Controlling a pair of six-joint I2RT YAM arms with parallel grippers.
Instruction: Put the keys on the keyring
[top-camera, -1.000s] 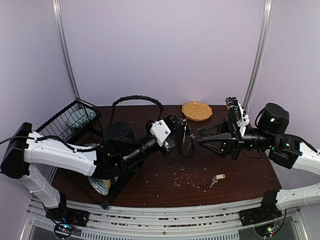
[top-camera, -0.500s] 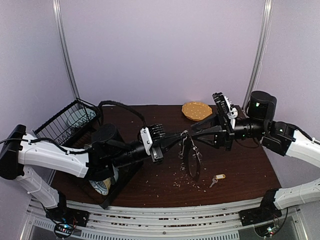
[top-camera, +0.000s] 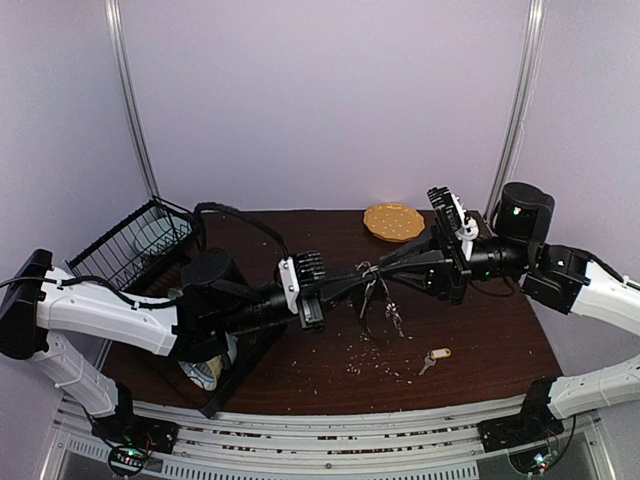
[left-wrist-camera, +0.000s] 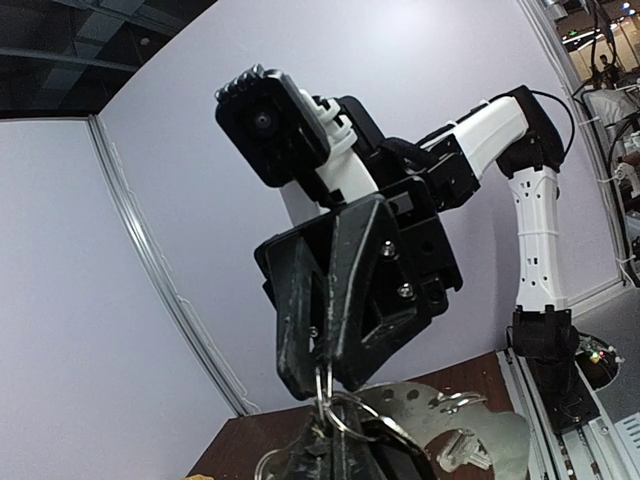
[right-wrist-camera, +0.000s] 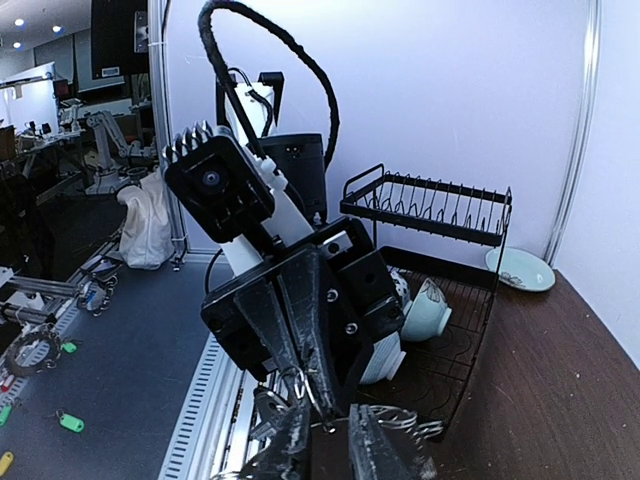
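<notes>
Lying at the far edge of a dark brown wooden table (top-camera: 490, 330): round yellow-tan dotted disc (top-camera: 393, 221). Standing leftward: black wire dish rack (top-camera: 125, 245). Lying scattered centrally: pale crumbs (top-camera: 368, 356).

There are 2 arms, the left arm (top-camera: 110, 310) and the right arm (top-camera: 600, 300), over 1 counter (top-camera: 480, 340). They carry 2 hands: 1 left hand (top-camera: 352, 280) and 1 right hand (top-camera: 385, 270). There is 1 keyring (top-camera: 368, 296). 1 key (top-camera: 434, 357) with a yellow tag shows clearly; how many keys hang on the ring cannot be told. Also 1 black dish rack (top-camera: 130, 245), 1 round yellow-tan disc (top-camera: 393, 221), 1 pale green plate (right-wrist-camera: 527, 268), at least 2 pale green cups or bowls, and many crumbs (top-camera: 368, 355).
</notes>
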